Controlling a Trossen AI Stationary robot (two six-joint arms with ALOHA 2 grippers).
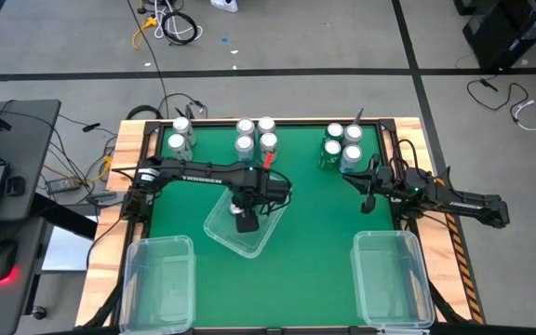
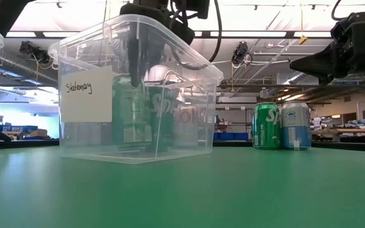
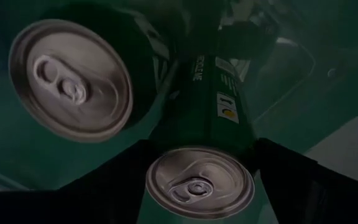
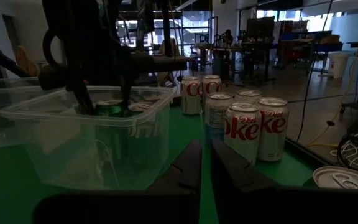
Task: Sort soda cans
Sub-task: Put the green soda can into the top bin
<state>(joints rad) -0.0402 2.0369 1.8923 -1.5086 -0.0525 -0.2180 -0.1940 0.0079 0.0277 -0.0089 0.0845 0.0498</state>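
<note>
A green can (image 3: 199, 134) stands upright inside the middle clear bin (image 1: 224, 232), silver top up and long axis vertical, directly between the fingers of the left gripper (image 3: 199, 171), which reaches down into the bin from above. The two dark fingers (image 3: 114, 180) sit on either side of the can near its top, spread wide; whether they press the can or have let it go cannot be told. A second green can (image 3: 73, 78) stands upright just beside the first in the same bin, top also up. In the low view both green cans (image 2: 132, 114) show through the bin's wall behind a white paper label (image 2: 87, 94). The right gripper (image 4: 205, 163) hangs clenched and empty above the table's right side, well apart from the bin. Near it a cluster of upright cans (image 1: 342, 147) stands at the far right of the green table (image 1: 314, 214); more clusters stand at the far middle (image 1: 256, 136) and far left (image 1: 180, 136). Two more clear bins (image 1: 159, 279) (image 1: 391, 277) sit at the near corners.
</note>
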